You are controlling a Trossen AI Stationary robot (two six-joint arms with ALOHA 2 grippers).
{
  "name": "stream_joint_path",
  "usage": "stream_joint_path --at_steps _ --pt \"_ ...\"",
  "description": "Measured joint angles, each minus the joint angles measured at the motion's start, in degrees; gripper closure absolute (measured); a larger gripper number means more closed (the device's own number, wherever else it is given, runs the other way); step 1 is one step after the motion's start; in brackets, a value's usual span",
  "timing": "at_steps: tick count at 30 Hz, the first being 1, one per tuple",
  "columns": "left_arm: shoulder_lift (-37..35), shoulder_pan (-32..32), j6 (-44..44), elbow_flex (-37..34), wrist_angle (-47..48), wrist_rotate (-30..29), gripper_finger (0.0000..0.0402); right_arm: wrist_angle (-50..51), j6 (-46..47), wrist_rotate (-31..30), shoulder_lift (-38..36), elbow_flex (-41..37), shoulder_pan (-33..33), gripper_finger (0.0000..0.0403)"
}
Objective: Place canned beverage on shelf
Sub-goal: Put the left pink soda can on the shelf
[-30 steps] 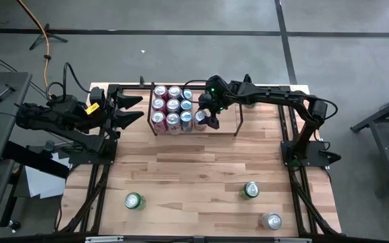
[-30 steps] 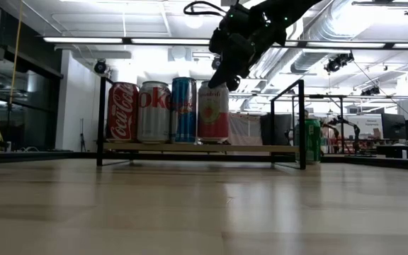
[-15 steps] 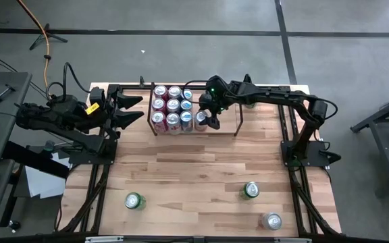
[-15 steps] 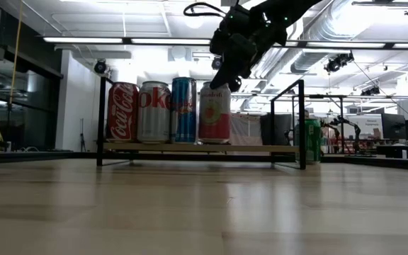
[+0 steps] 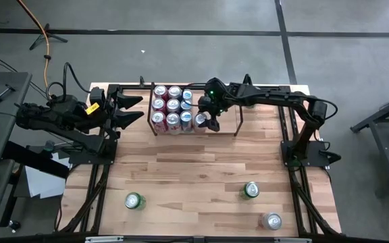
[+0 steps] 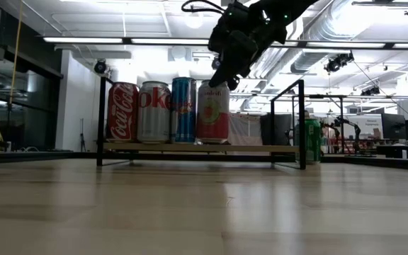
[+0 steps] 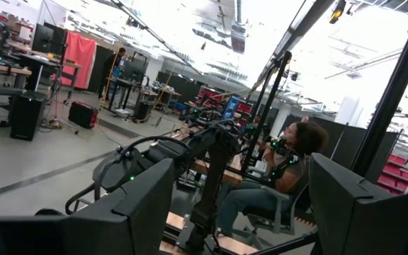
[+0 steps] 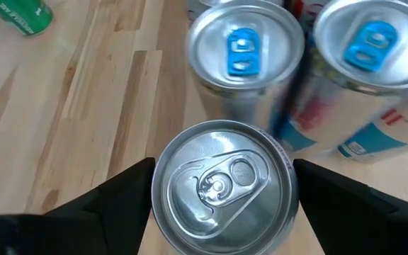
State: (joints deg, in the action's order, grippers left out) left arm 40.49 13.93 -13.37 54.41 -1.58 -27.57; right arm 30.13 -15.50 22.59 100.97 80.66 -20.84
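While the right tool (image 6: 224,74) holds it, the pink can (image 6: 212,112) sits on the shelf (image 6: 289,148).
Fingers spread wide astride its top, gripping it, probably so it stands square beside the blue can (image 6: 184,110). Left tool (image 5: 128,109) idles open, worktop's edge.

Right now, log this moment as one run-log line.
right gripper: gripping pink can on shelf | left gripper: open, parked at table's left edge | four cans on table

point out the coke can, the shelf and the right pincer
coke can (image 6: 122,112), low view, red side
shelf (image 6: 190,148), low view, wood base front edge
right pincer (image 8: 222,185), right wrist view, between fingertips, above a can's lid
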Motion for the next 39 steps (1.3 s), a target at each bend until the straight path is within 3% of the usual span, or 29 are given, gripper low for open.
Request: stream_joint_path --at_steps 11,39 --pt "-0.01 0.00 0.02 0.00 0.02 0.00 0.0167 -0.38 -2.63 -5.42 0.02 0.00 1.49 0.0091" --pt "0.00 0.00 0.04 0.00 0.00 1.47 0.0167 0.00 -3.00 -5.01 0.02 0.04 1.44 0.0090"
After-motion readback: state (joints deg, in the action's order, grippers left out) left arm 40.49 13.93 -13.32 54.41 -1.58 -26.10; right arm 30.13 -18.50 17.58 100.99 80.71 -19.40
